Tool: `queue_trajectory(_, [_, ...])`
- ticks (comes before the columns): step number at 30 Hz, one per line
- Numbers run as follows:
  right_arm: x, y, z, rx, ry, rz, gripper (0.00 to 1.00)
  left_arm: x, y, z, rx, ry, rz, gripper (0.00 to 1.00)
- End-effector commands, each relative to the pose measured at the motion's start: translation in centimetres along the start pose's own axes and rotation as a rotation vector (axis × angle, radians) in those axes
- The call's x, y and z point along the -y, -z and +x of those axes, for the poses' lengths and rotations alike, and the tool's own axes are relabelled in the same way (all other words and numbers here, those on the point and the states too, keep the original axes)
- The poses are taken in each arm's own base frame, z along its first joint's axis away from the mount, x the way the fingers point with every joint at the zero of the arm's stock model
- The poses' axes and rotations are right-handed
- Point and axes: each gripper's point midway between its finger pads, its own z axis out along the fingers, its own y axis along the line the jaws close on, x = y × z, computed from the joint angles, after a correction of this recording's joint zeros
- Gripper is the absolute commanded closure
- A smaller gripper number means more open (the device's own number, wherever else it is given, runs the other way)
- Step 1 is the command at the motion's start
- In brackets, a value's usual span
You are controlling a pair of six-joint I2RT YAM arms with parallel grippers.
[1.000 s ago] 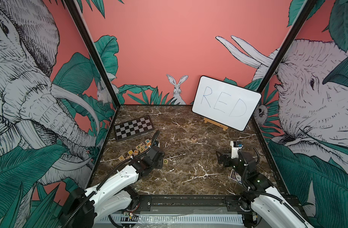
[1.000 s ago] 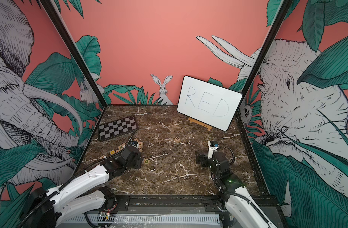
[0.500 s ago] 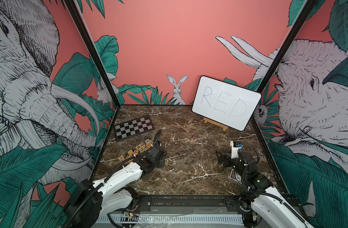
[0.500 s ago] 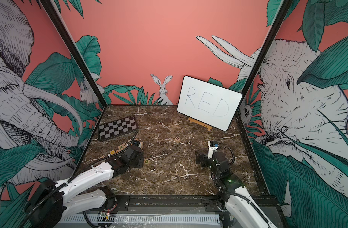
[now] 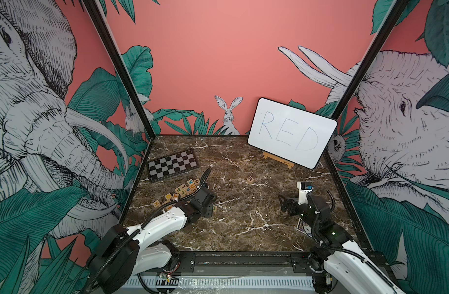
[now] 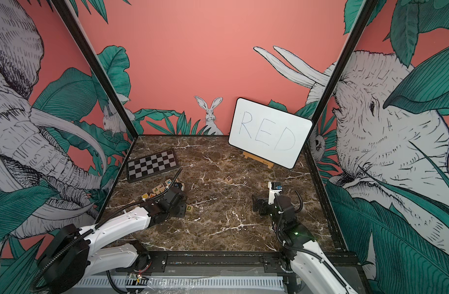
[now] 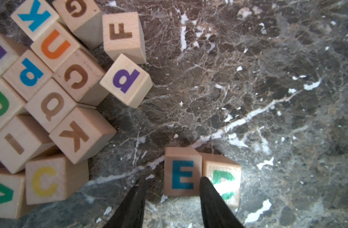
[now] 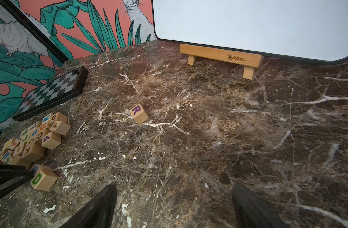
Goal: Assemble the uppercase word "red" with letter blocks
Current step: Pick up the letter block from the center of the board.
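Note:
The bluish-green E block point(image 7: 182, 173) and the green D block point(image 7: 222, 178) stand side by side and touching on the marble. My left gripper point(image 7: 173, 189) is low over them, open. The E lies partly between its fingers: one fingertip point(image 7: 207, 187) covers the seam between E and D, and the other stands clear of the E with bare marble between. In both top views the gripper point(image 5: 207, 210) hides the E, and only the D point(image 6: 189, 208) shows. The R block point(image 5: 249, 179) point(image 8: 138, 114) sits alone mid-table, tilted off square. My right gripper point(image 8: 174, 197) hovers open over bare marble, holding nothing.
A heap of other letter blocks point(image 5: 182, 189) point(image 7: 51, 98) lies just left of the left gripper. A chessboard point(image 5: 172, 165) is at the back left. The white board reading RED point(image 5: 292, 132) stands on a wooden easel at the back right. A card point(image 5: 303, 226) lies under the right arm.
My left gripper has edged a little to the right, up to the D block. The right arm and the R block have not moved.

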Motion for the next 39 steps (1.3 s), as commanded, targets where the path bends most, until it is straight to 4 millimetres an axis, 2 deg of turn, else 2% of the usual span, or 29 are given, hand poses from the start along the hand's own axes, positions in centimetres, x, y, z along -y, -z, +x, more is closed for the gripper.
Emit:
queue_trajectory(1, [-0.2, 0.0, -0.4, 0.024, -0.004, -0.009, 0.1, -0.2, 0.1, -0.9, 0.026, 0.006, -0.019, 0.52])
queue_trajectory(7, [-0.2, 0.0, -0.5, 0.025, -0.004, -0.01, 0.1, -0.6, -0.1, -1.0, 0.027, 0.007, -0.045, 0.52])
queue_trajectory(8, [-0.2, 0.0, -0.4, 0.023, -0.004, -0.009, 0.09, -1.4, -0.2, -1.2, 0.027, 0.029, -0.067, 0.52])
queue_trajectory(13, [-0.2, 0.0, -0.5, 0.025, -0.004, -0.009, 0.09, -2.0, 0.2, -1.6, 0.037, 0.033, -0.089, 0.52])
queue_trajectory(17, [-0.2, 0.0, -0.5, 0.026, -0.005, -0.009, 0.1, -1.5, 0.7, -2.1, 0.053, 0.044, -0.061, 0.52])
queue_trajectory(22, [-0.2, 0.0, -0.5, 0.027, -0.004, -0.01, 0.09, 0.2, 0.8, -2.7, 0.058, 0.056, 0.028, 0.51])
queue_trajectory(34, [-0.3, 0.0, -0.5, 0.026, -0.004, -0.011, 0.09, -1.1, -0.6, -1.9, 0.027, 0.04, -0.061, 0.55])
queue_trajectory(39, [-0.3, 0.0, -0.4, 0.022, -0.004, -0.016, 0.1, -1.0, -1.1, -1.7, 0.026, 0.039, -0.058, 0.55])
